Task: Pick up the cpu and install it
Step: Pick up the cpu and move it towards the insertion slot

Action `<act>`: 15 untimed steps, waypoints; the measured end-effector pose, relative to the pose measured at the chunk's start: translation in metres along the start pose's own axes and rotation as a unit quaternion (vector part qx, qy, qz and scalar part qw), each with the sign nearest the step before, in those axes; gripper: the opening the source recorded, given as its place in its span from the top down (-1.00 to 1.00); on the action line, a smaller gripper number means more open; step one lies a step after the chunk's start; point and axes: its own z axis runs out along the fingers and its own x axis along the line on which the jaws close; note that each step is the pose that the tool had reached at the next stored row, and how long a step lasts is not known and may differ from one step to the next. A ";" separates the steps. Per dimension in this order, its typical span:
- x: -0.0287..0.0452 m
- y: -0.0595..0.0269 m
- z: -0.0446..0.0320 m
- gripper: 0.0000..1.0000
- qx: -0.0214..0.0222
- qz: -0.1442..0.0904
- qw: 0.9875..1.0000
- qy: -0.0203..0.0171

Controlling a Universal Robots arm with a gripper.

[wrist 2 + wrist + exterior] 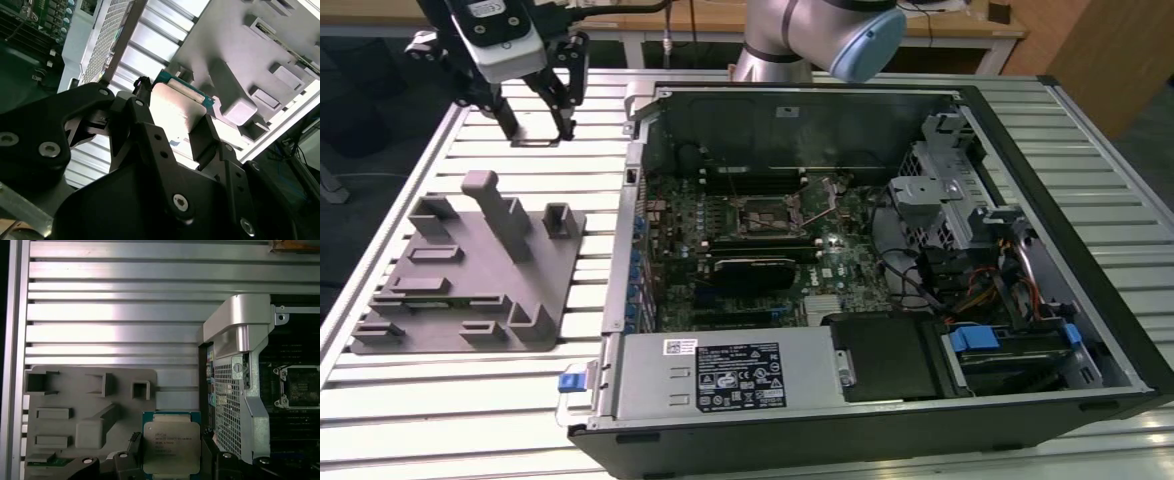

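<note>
Gripper (536, 130) above table (454, 400), near far corner on exterior view's left. Fingers (205, 132) clamped on opposite edges of cpu (171, 447); chip held flat, metal lid facing first wrist camera, green rim showing. Grey tray (467, 290) lies along table edge on exterior view's left. Open computer case (634, 110) just beside tray. Motherboard socket (754, 215) unoccupied.

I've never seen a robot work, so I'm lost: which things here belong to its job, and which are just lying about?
Job in hand:
- the cpu, held in the gripper
- the motherboard socket inside the open computer case

Lying about:
- grey tray with posts
- power supply
- slatted table
</note>
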 end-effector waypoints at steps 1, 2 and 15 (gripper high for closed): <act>-0.0011 0.0001 0.0001 -0.09 0.000 0.000 1.000 0.000; -0.0021 0.0002 0.0001 -0.09 0.000 0.000 1.000 0.000; -0.0148 0.0017 0.0005 -0.09 0.000 0.000 1.000 0.000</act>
